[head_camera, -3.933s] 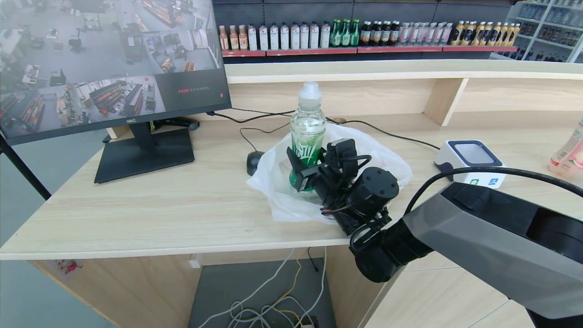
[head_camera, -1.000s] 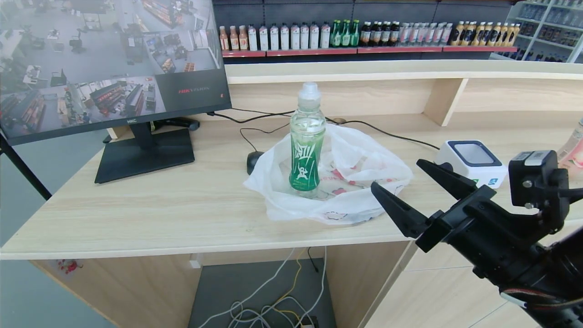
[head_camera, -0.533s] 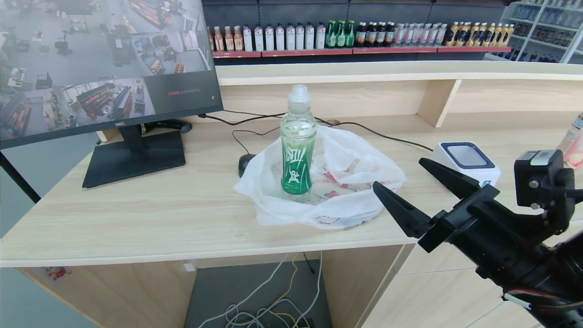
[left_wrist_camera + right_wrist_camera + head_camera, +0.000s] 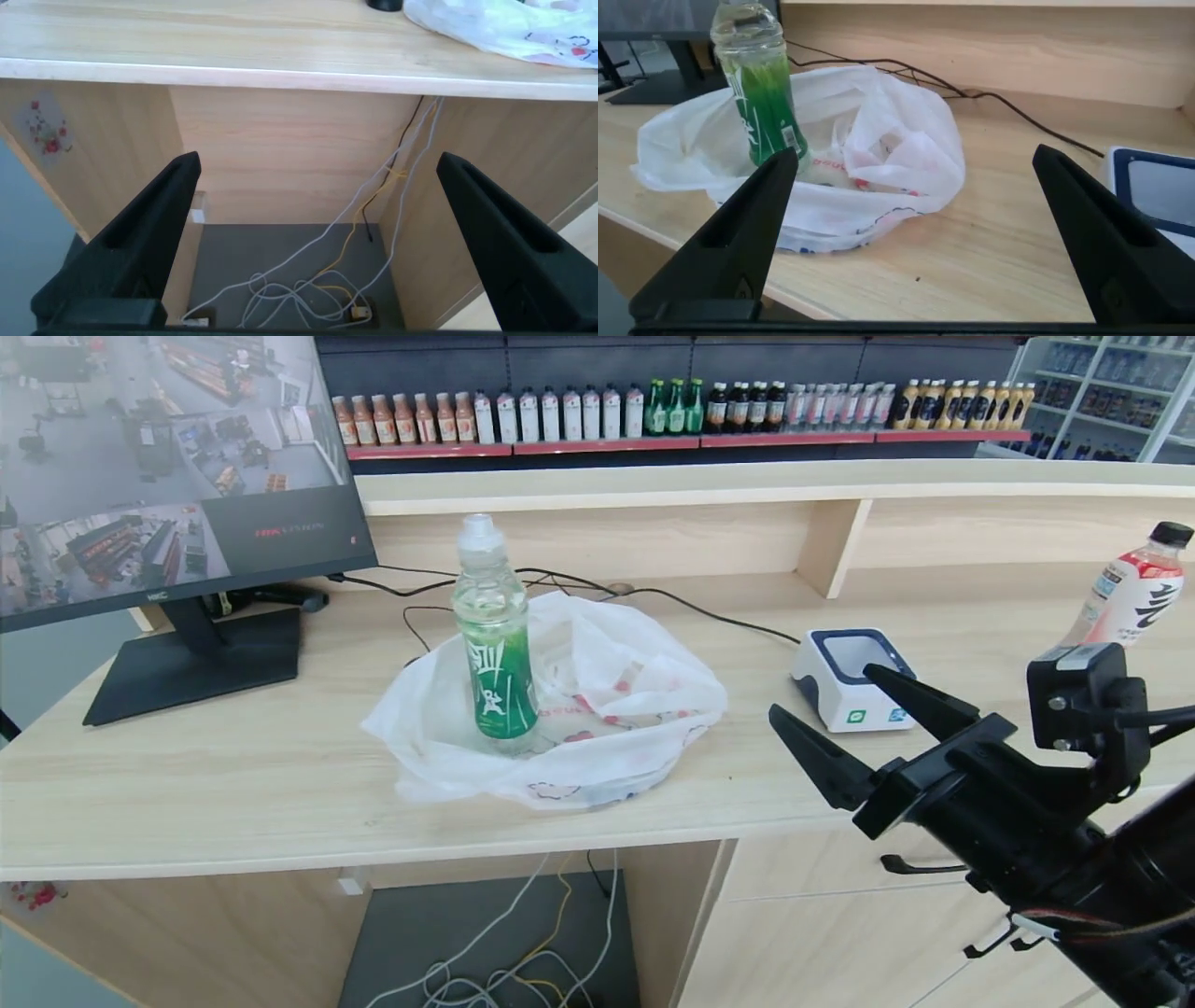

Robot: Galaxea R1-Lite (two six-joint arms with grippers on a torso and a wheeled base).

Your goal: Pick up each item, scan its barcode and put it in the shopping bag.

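A green-labelled bottle [image 4: 495,644] [image 4: 761,93] with a white cap stands upright in the middle of the crumpled white shopping bag [image 4: 597,709] [image 4: 887,159] on the counter. Right of the bag sits the white barcode scanner [image 4: 845,681] [image 4: 1158,191]. A bottle with a red and white label and black cap [image 4: 1131,588] stands at the far right. My right gripper [image 4: 822,691] [image 4: 915,154] hangs open and empty off the counter's front, right of the bag, pointing at it. My left gripper [image 4: 318,163] is open in front of the counter edge, facing the recess under it.
A monitor [image 4: 159,457] on a black stand fills the counter's left end. Cables [image 4: 709,611] run behind the bag to the scanner. A raised wooden ledge [image 4: 747,485] bounds the back. Loose wires [image 4: 308,289] lie on the floor under the counter.
My right gripper has let go of the green bottle, which stays standing in the bag, and has drawn back to the right. The head camera has turned right, bringing the red and white bottle into view.
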